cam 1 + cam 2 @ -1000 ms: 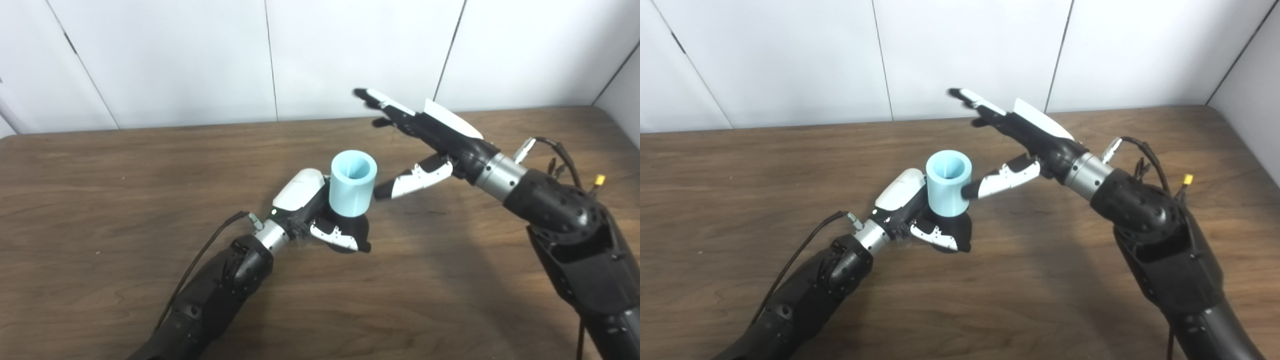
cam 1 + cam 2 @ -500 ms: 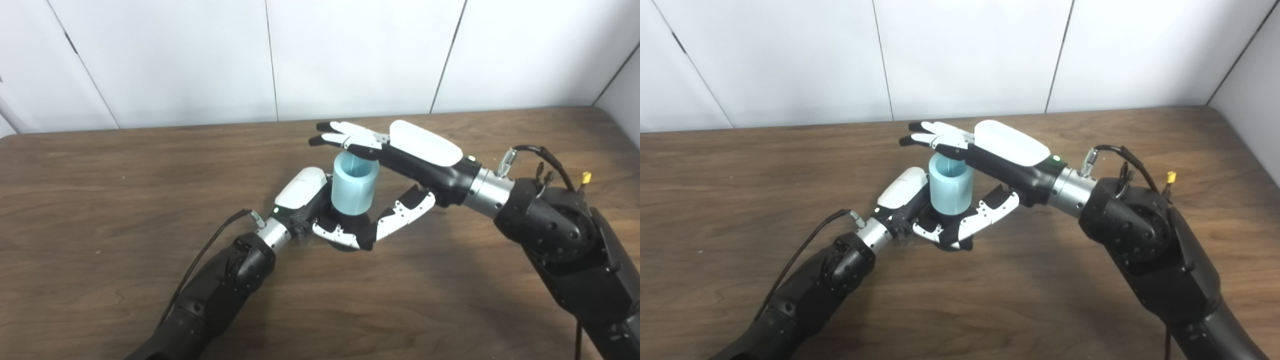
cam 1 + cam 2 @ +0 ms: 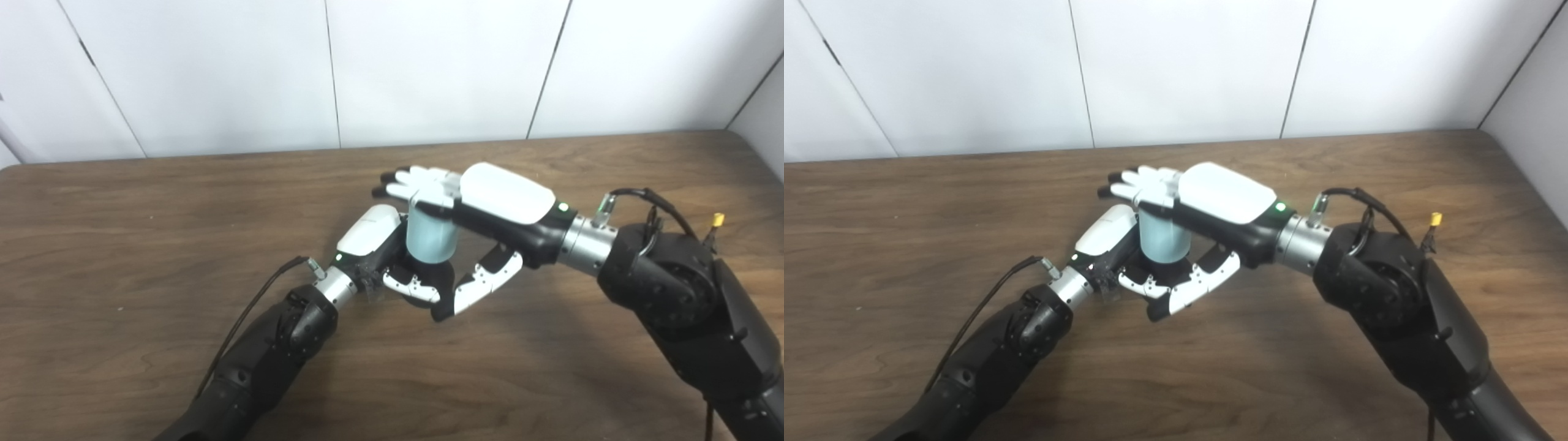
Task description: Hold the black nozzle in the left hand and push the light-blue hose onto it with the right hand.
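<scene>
Centrally, on a brown wooden table (image 3: 122, 202) backed by white wall panels (image 3: 429, 67), one light-blue hose (image 3: 430, 236) is recorded: a short, thick cylinder, held upright, its open top covered from above. Below the hose, a black nozzle (image 3: 1139, 269) is partly seen at its base, mostly hidden by fingers; how far the hose is seated on it cannot be told. Left of the hose, the left hand (image 3: 392, 260) is listed, its arm entering from the lower left, its fingers wrapped around the nozzle at the hose's foot, its white back plate turned up and leftward. Above the hose, the right hand (image 3: 484, 211) is listed, its arm entering from the right; its palm is laid flat over the hose's top, its fingers (image 3: 413, 184) extended close together past the hose's far rim and not curled around it. The right thumb (image 3: 474, 288) is seen spread away from the palm, pointing down beside the hose's right flank and near the left hand's fingertips; contact there cannot be told.
</scene>
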